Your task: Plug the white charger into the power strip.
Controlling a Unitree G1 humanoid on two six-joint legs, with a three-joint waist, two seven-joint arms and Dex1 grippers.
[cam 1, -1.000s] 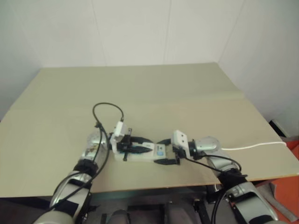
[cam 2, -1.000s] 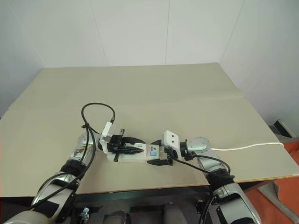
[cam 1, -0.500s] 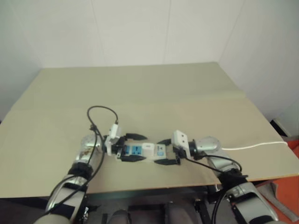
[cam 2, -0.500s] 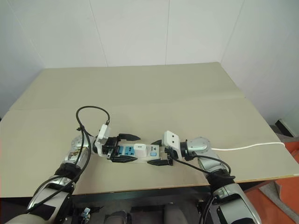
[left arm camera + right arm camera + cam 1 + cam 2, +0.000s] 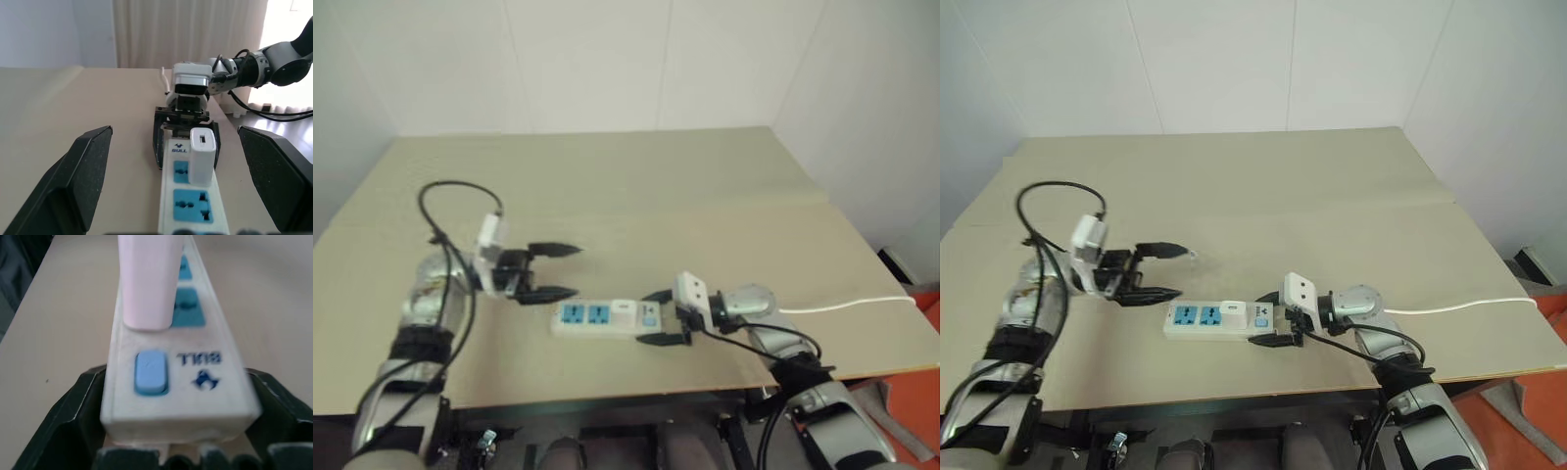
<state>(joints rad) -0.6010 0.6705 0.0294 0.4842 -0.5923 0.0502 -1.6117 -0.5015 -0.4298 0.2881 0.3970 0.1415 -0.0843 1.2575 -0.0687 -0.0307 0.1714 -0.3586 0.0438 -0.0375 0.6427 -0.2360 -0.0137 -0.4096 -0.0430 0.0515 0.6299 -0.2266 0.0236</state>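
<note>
The white charger stands seated in the power strip's socket nearest the switch end. Left tool hangs released, apart from it; right tool spread, straddling the strip's end on the surface. Plugging looks done.

Long white plastic power strip with blue sockets on a tan table, small white charger plugged in, left gripper open nearby, right gripper around the strip's end

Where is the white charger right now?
The white charger stands plugged into the power strip, in the socket nearest the right gripper, near the table's front edge.
</note>
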